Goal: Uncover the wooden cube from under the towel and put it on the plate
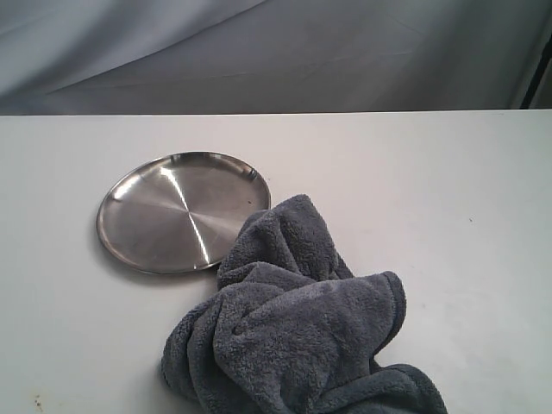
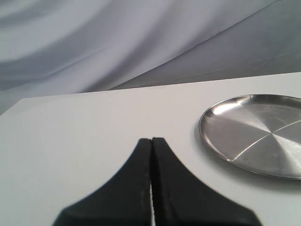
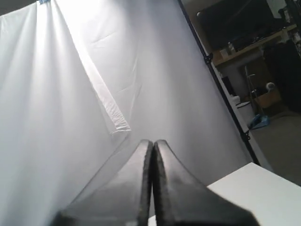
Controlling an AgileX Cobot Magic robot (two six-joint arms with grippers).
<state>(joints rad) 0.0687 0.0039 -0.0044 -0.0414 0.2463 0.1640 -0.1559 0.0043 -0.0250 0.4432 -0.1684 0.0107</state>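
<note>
The blue-grey towel (image 1: 297,328) lies bunched in a heap at the table's front middle, its far edge touching the steel plate (image 1: 181,210). The wooden cube is hidden. The round plate is bare and also shows in the left wrist view as the plate (image 2: 256,134). My left gripper (image 2: 151,140) is shut with nothing in it, well above the white table and apart from the plate. My right gripper (image 3: 153,141) is shut and empty too, pointing up at the backdrop. Neither gripper shows in the exterior view.
The white table (image 1: 448,190) stretches bare to the right and far side. A grey fabric backdrop (image 1: 276,52) hangs behind the table's far edge. The right wrist view shows a table corner (image 3: 263,188) and a dim room beyond.
</note>
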